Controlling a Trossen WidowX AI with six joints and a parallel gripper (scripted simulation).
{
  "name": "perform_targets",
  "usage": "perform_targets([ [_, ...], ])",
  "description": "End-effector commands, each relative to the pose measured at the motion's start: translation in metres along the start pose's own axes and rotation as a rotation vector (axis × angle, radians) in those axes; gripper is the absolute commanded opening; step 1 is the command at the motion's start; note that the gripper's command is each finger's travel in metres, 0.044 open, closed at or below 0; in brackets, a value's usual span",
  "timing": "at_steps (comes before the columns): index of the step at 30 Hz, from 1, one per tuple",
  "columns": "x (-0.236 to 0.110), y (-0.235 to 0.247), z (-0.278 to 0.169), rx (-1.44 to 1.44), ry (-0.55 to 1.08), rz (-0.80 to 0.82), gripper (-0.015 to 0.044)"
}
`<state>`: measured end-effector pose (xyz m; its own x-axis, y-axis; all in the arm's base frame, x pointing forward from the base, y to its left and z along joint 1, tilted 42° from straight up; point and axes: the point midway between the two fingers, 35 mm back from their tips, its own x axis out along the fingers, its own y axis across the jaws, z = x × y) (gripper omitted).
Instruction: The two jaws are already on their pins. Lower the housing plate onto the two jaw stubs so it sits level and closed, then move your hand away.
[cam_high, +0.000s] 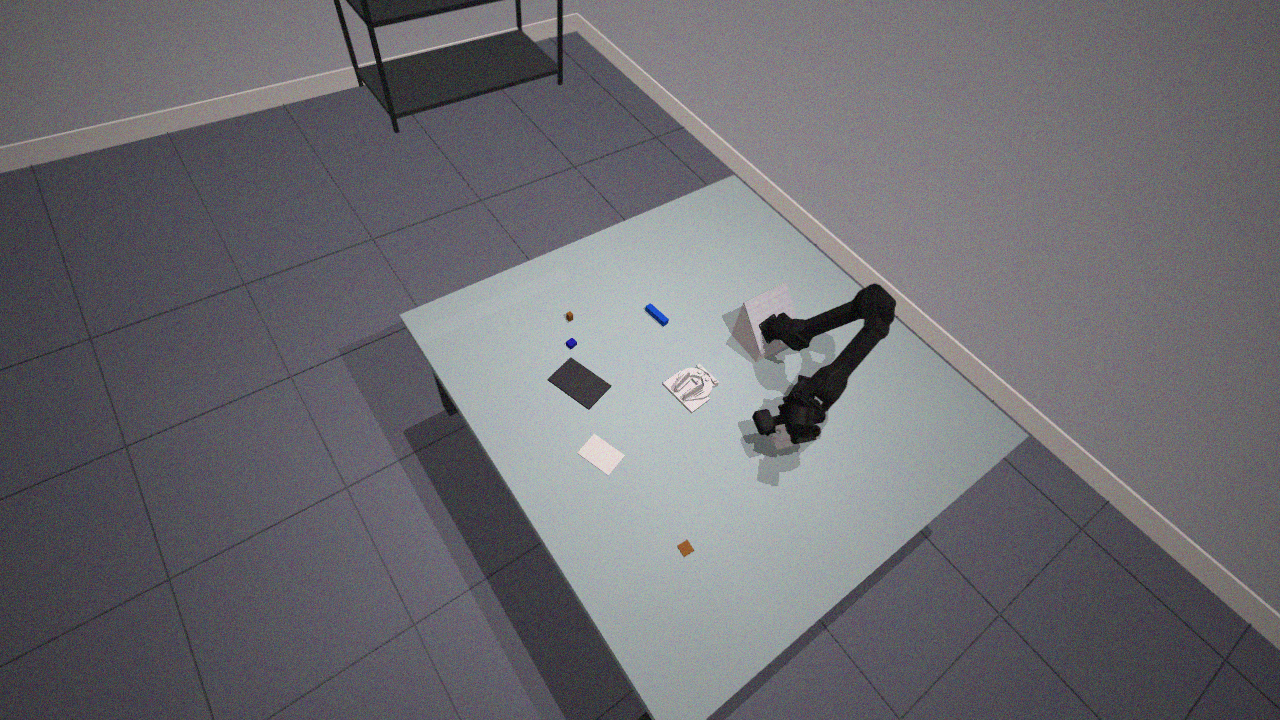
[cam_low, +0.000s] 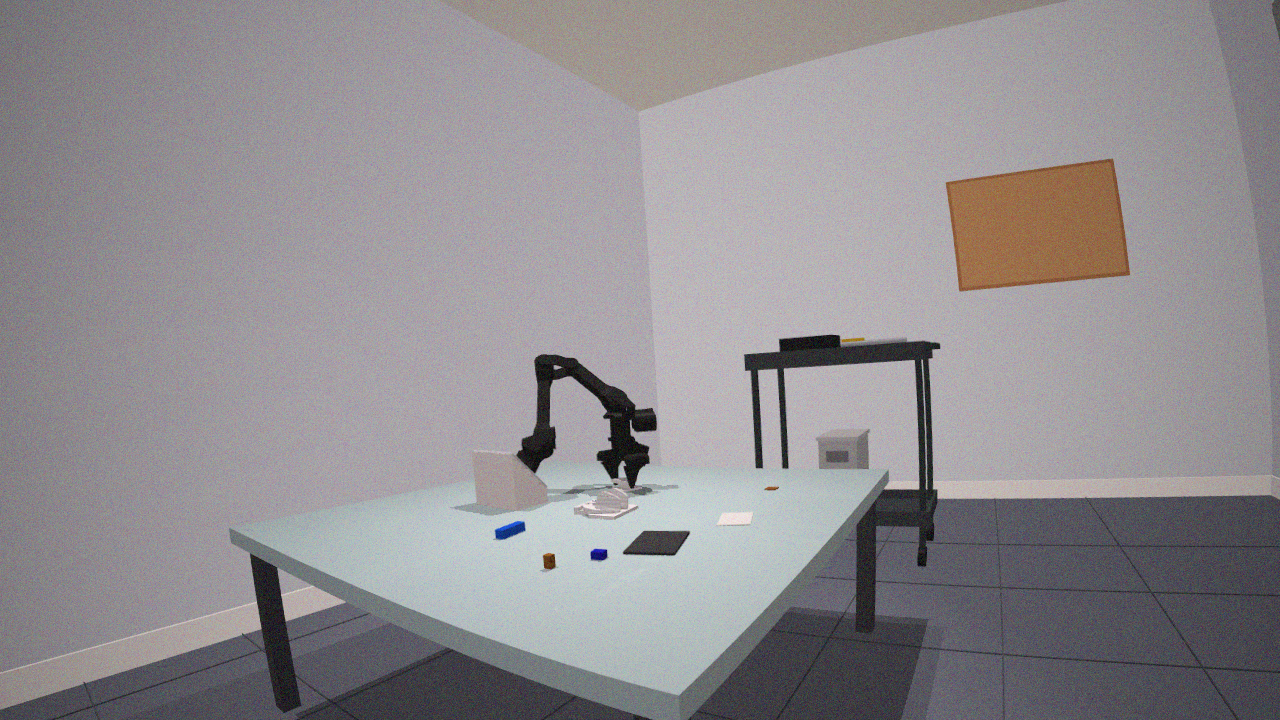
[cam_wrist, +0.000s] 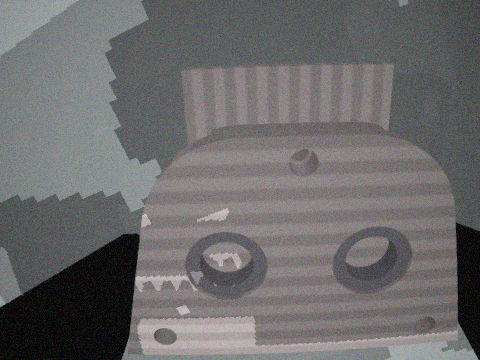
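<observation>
The housing plate is pale, with a rounded end, two large round holes and small screw holes. In the wrist view a ribbed block shows beyond its rounded end. My gripper points down and is shut on the housing plate, one black finger against each side. The plate is low over the table; whether it touches the tabletop I cannot tell. The white base lies apart from it, towards the blue bar, with the pale jaws on top. Their pins and stubs are too small to make out.
A pale wedge block stands beside the arm's base. Also on the table are a blue bar, a dark mat, a white card, two small cubes and an orange square.
</observation>
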<state>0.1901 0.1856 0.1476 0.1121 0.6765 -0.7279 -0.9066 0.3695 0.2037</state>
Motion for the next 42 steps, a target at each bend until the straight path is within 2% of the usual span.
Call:
perform_targets([
  [1,0.0,0.0,0.0,0.0,0.0,0.0,0.0351],
  [8,-0.004,-0.001,0.0,0.0,0.002,-0.001,0.0351],
  [29,-0.07,-0.001,0.0,0.005,0.007,-0.005,0.0351],
  [42,-0.069,-0.023,-0.011,0.097,0.026,-0.02,0.0351],
])
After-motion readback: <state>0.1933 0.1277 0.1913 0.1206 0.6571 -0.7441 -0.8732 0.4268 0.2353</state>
